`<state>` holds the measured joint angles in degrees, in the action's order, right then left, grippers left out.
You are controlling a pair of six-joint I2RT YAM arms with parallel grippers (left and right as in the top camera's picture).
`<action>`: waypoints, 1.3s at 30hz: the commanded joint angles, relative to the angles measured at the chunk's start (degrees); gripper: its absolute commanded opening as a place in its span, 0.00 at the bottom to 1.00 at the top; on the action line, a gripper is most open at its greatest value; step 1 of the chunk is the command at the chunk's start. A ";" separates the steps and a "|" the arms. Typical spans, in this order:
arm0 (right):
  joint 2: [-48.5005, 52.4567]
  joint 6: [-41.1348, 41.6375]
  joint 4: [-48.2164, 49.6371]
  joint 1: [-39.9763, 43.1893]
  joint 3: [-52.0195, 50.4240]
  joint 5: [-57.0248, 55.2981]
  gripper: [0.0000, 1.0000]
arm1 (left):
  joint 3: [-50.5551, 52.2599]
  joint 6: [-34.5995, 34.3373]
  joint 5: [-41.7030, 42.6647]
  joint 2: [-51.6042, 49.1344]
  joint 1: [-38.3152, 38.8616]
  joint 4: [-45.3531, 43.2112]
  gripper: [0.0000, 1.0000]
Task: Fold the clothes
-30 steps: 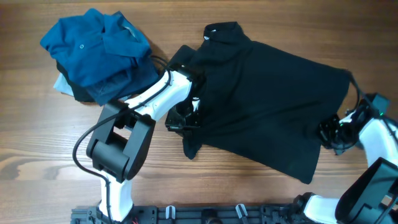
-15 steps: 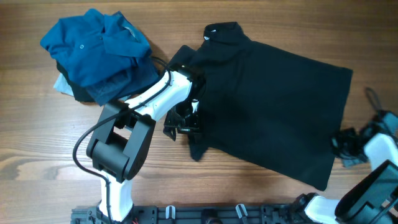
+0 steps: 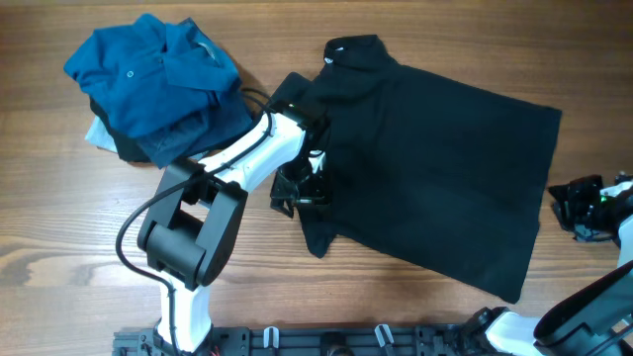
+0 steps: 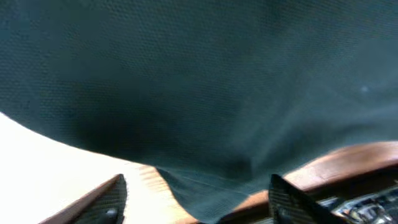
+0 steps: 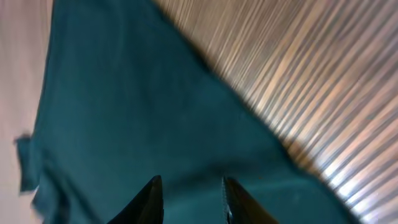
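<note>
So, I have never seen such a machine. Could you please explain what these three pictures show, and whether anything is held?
These are two robot arms at a wooden table. The wide picture looks down from above. The other two come from a small camera on each wrist, so dark fingers show at the bottom. A black shirt lies spread out, and a blue polo lies on a small pile at the far left. The left gripper sits at the shirt's left edge. The right gripper is over bare wood beside its right edge. Both are open and hold nothing.
</note>
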<state>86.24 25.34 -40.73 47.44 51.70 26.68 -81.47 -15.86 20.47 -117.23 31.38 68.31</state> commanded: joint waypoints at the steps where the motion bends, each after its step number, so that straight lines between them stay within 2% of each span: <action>1: -1.01 -5.66 -3.17 -1.53 0.70 6.82 0.31 | 1.16 -0.31 4.15 -1.18 0.46 -0.09 0.55; 4: -1.01 -7.89 -5.18 -5.79 0.68 6.51 0.32 | 2.69 -1.60 4.17 -1.20 0.48 -2.89 0.39; 6: -1.01 -8.85 -4.42 -9.90 0.68 4.90 0.33 | 2.78 -1.57 4.17 -1.18 0.48 -2.97 0.21; 8: -0.96 -9.81 -1.75 -14.12 0.68 4.66 0.32 | 2.73 -1.53 4.11 -1.18 0.44 -1.88 0.18; 10: -0.96 -11.26 1.62 -19.02 0.68 4.26 0.26 | 2.71 -1.53 4.13 -0.98 0.07 -0.57 0.32; 15: -0.85 -5.09 10.05 -27.34 2.16 3.32 0.31 | -0.02 -1.49 3.04 2.99 -1.05 2.95 0.50; 16: -0.46 -4.59 10.75 -28.02 3.15 2.97 0.32 | -1.53 -1.51 1.51 4.63 -1.20 4.17 0.57; 21: 7.19 -5.57 10.14 -28.48 11.65 1.05 0.36 | -8.24 -1.55 -6.01 15.19 -2.05 6.49 0.89; 24: 15.74 -8.24 3.32 -27.80 21.44 -4.81 0.40 | -9.31 -1.53 -11.17 21.31 -2.89 5.01 0.99; 26: 21.46 -10.49 -3.41 -26.82 28.63 -8.26 0.43 | -9.31 -1.53 -14.05 24.98 -4.13 4.04 1.00; 29: 29.79 -10.36 -9.90 -25.20 36.09 -13.00 0.45 | -9.31 -1.53 -14.16 28.17 -6.23 3.52 1.00; 33: 36.72 -6.97 -9.22 -22.32 37.00 -16.79 0.43 | -9.31 -1.57 -14.10 29.51 -8.55 3.52 1.00; 38: 40.72 -5.64 -5.14 -19.41 37.00 -18.38 0.43 | -9.31 -1.55 -14.10 29.46 -8.79 2.58 1.00; 39: 41.66 -4.55 -3.98 -19.39 37.00 -18.60 0.38 | -9.31 -1.55 -14.10 29.46 -8.79 2.32 1.00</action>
<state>123.70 18.28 -46.65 27.33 88.66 11.92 -90.39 -17.30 7.07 -88.58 22.74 71.35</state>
